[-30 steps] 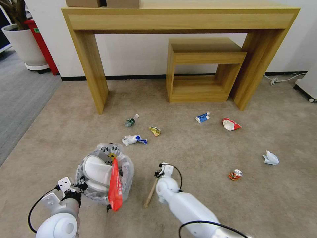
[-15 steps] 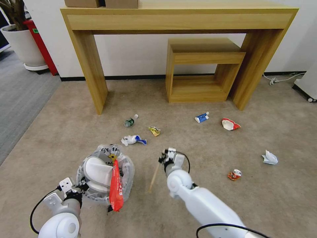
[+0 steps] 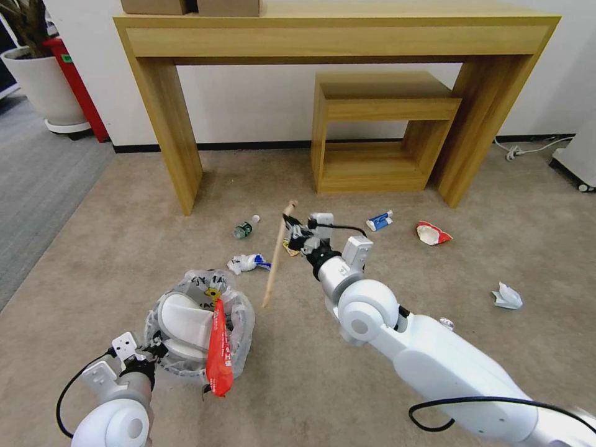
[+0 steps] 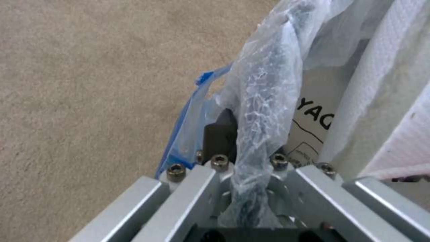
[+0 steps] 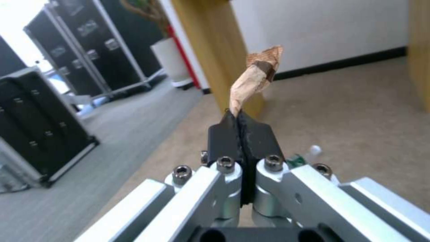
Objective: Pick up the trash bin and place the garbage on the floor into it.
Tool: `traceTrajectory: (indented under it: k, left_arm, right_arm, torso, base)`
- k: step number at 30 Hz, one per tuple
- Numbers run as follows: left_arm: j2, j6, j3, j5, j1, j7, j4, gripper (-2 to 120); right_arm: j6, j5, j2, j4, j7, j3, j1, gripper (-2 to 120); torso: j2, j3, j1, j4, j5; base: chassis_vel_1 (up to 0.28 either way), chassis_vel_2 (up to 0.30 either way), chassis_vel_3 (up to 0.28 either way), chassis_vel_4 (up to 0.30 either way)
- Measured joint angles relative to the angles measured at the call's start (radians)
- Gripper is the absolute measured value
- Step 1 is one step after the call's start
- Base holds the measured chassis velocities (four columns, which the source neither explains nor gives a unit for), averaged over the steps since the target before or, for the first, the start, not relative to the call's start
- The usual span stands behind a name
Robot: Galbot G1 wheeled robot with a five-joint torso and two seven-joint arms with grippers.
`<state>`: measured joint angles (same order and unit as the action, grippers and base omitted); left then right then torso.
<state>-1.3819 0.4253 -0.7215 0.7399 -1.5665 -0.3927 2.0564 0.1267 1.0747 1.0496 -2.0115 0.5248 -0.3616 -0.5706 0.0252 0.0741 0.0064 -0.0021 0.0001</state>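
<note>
The trash bin (image 3: 239, 323), lined with a crinkly clear bag, sits at the lower left with white slippers (image 3: 180, 320) and red paper (image 3: 218, 357) in it. My left gripper (image 3: 152, 351) is shut on the bin's bagged rim (image 4: 264, 84). My right gripper (image 3: 292, 231) is shut on the upper part of a wooden stick (image 3: 273, 273), held tilted in the air beyond the bin; its tip (image 5: 257, 72) rises past the shut fingers (image 5: 226, 132). On the beige floor (image 3: 124, 248) lie a small bottle (image 3: 246, 227), a white-blue wrapper (image 3: 247, 263), a blue-white tube (image 3: 380, 220), a red-white wrapper (image 3: 433, 233) and a white wad (image 3: 507, 296).
A tall wooden console table (image 3: 335, 37) stands against the far wall with a low wooden cube table (image 3: 385, 130) under it. A white plant pot (image 3: 37, 84) and grey striped carpet (image 3: 37, 174) are at the far left. A cable (image 3: 528, 149) lies at the far right.
My right gripper has lifted the wooden stick off the floor and carried it up and forward. The left gripper and the bin have stayed put.
</note>
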Motion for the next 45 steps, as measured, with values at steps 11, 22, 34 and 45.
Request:
traceTrajectory:
  k: [11, 22, 34, 45]
  left_arm:
    - [-0.005, 0.003, -0.001, 0.006, -0.007, -0.005, 0.025, 0]
    - [-0.002, 0.003, -0.007, 0.015, -0.011, -0.005, 0.035, 0]
    - [0.001, 0.003, -0.006, 0.020, -0.015, -0.006, 0.047, 0]
    - [0.007, 0.006, -0.006, 0.028, -0.018, -0.006, 0.059, 0]
  right_arm:
    - [0.002, -0.034, 0.027, 0.022, 0.002, -0.112, 0.039, 0]
    - [-0.012, -0.060, 0.066, 0.065, -0.007, -0.154, 0.066, 0]
    - [-0.043, -0.111, 0.095, 0.109, -0.030, -0.193, 0.078, 0]
    - [-0.068, -0.157, 0.118, 0.139, -0.047, -0.228, 0.082, 0]
  torso:
    - [0.000, 0.000, 0.000, 0.0000, -0.0001]
    - [0.000, 0.000, 0.000, -0.0001, -0.0001]
    - [0.000, 0.000, 0.000, 0.0000, -0.0002]
    - [0.000, 0.000, 0.000, -0.0001, -0.0001]
  base:
    - [0.000, 0.000, 0.000, 0.000]
    - [0.000, 0.000, 0.000, 0.000]
    - [0.000, 0.000, 0.000, 0.000]
    - [0.000, 0.000, 0.000, 0.000]
